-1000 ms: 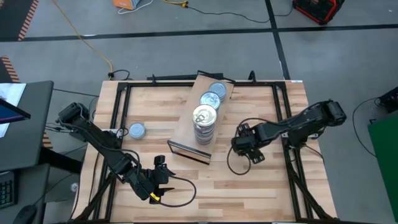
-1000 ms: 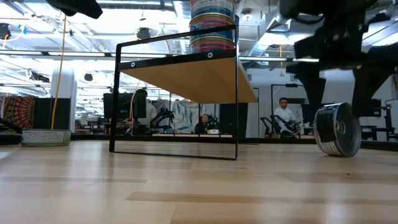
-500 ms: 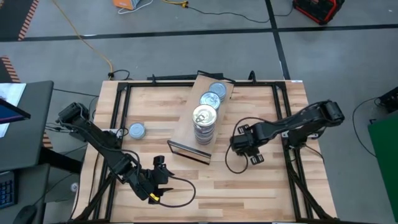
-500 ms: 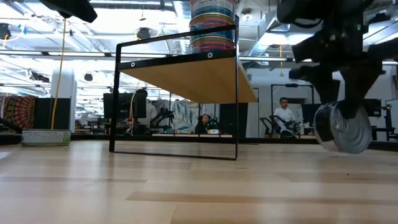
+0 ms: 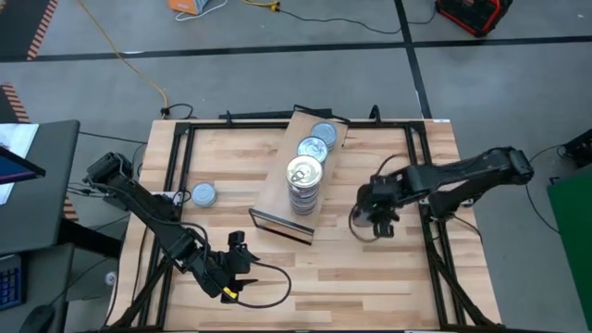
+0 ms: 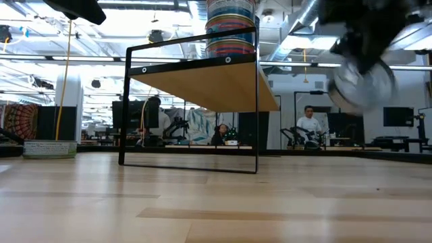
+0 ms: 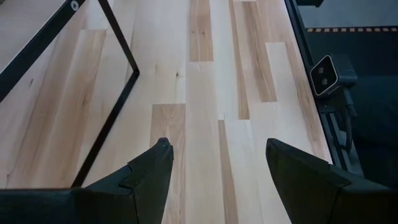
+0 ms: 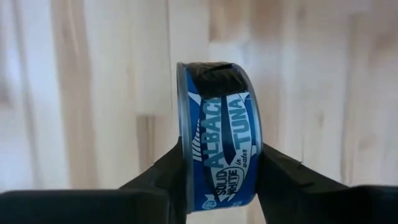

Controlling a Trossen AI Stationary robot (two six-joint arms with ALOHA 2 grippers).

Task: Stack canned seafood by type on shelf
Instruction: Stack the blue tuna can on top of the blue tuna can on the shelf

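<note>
Blue tuna tin (white lettering)

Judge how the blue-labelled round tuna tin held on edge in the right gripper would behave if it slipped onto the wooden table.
The blue-labelled tuna tin, pinched across its flat faces by the right gripper, would probably land on its curved rim and roll. Its smooth metal looks slippery. It seems rigid, unlikely to dent.

Grey floor (orange cable across), bright ceiling lights
</note>
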